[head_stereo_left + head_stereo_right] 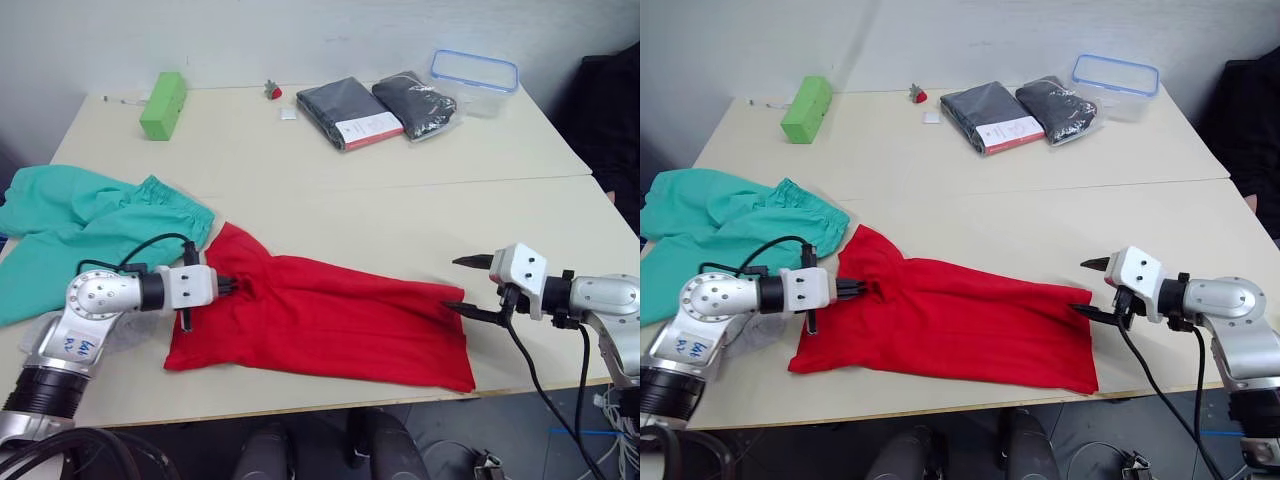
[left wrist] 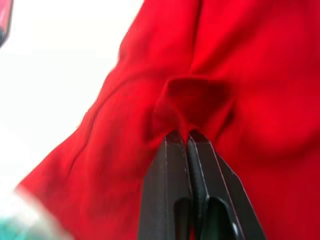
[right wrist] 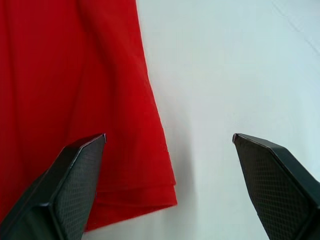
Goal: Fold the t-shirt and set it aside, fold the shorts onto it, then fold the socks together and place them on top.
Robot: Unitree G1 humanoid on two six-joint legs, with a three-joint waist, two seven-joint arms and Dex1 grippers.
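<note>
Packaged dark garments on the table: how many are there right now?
2. One dark packaged garment with a red-and-white label lies at the table's far side; the second packaged garment lies beside it on the robot's right, next to the clear container. None looks hidden.

The room is evenly and softly lit from overhead; my arms cast only faint shadows on the pale desk (image 1: pixel 330 205). No hard glare shows there. Along my left wrist, the desk beside the t-shirt (image 2: pixel 215 65) washes out to near white, and the red cloth close to my fingers (image 2: pixel 176 165) is blurred. Along my right wrist, my fingers (image 3: pixel 75 175) look sharp, their texture clear.
</note>
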